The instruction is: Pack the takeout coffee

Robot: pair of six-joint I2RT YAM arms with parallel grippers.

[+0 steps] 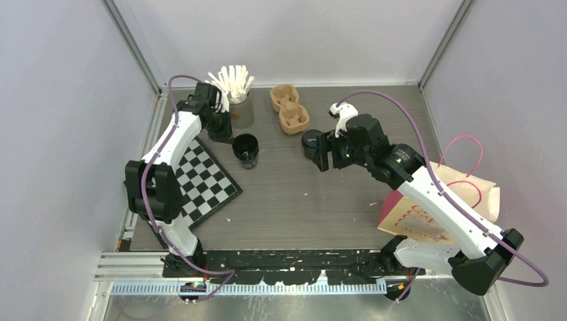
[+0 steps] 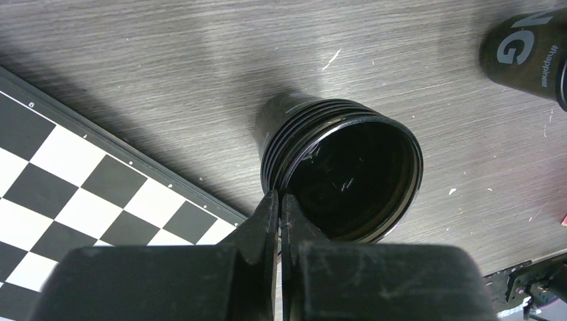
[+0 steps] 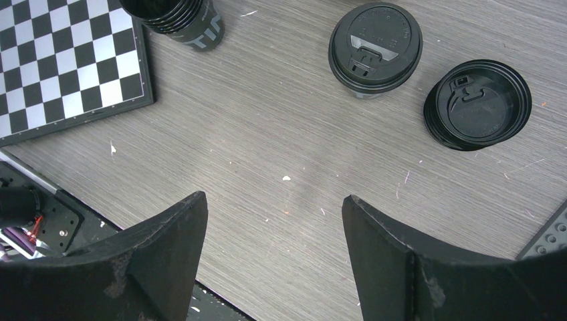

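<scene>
A: Grey table point(image 1: 301, 200), white walls. A stack of black cups point(image 2: 341, 174) stands just beside a chessboard point(image 2: 80, 180). The left gripper point(image 2: 279, 200) is closed at its rim, pinch unconfirmed.
B: Cup separation is judged the step in hand. A straight lift is needed w/o dragging the stack. The right gripper point(image 3: 273, 204) is held open nr a lidded cup point(image 3: 374, 47).

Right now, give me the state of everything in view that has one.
cup stack, upright, nested, no lid
lidded cup, upright, lid on
lid stack, piled, on no cup
cup carrier, empty
left pincer, shut at the cup stack's rim
right pincer, open, empty
</scene>
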